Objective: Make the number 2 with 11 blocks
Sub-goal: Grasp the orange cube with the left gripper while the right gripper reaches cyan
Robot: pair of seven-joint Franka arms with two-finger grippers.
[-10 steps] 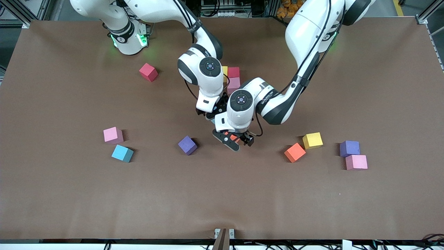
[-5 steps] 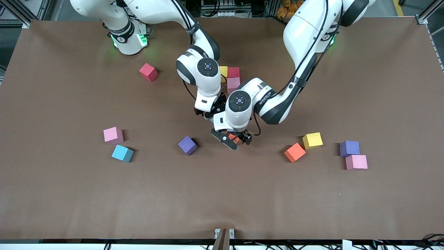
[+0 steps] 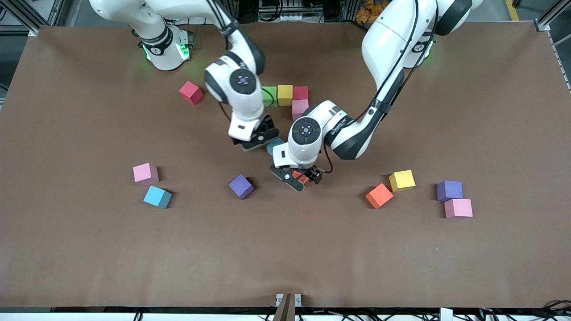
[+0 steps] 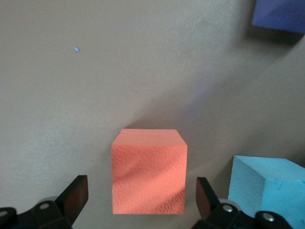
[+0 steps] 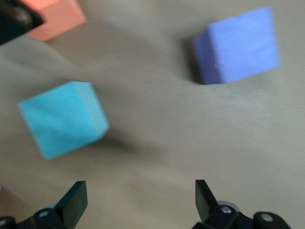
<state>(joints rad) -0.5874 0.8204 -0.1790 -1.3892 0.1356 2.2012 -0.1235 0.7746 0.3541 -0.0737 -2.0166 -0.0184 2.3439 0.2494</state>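
A row of green (image 3: pixel 269 96), yellow (image 3: pixel 285 94) and red (image 3: pixel 300 92) blocks lies at mid-table, with a pink block (image 3: pixel 300 108) next to the red one, nearer the front camera: part of the number 2. My left gripper (image 3: pixel 302 179) is open and low, with its fingers either side of an orange block (image 4: pixel 148 171), a gap on each side. A light blue block (image 3: pixel 275 145) lies beside it, also in the left wrist view (image 4: pixel 267 186). My right gripper (image 3: pixel 255 139) is open and empty (image 5: pixel 138 202), beside that blue block (image 5: pixel 64 117).
Loose blocks: red (image 3: pixel 191 92), pink (image 3: pixel 145 174), blue (image 3: pixel 157 197) and purple (image 3: pixel 241 186) toward the right arm's end; orange (image 3: pixel 379 195), yellow (image 3: pixel 402 180), purple (image 3: pixel 449 190) and pink (image 3: pixel 458 208) toward the left arm's end.
My right arm has swung toward its own end of the table, uncovering the green and yellow blocks and the light blue block. My left gripper has shifted slightly over the orange block.
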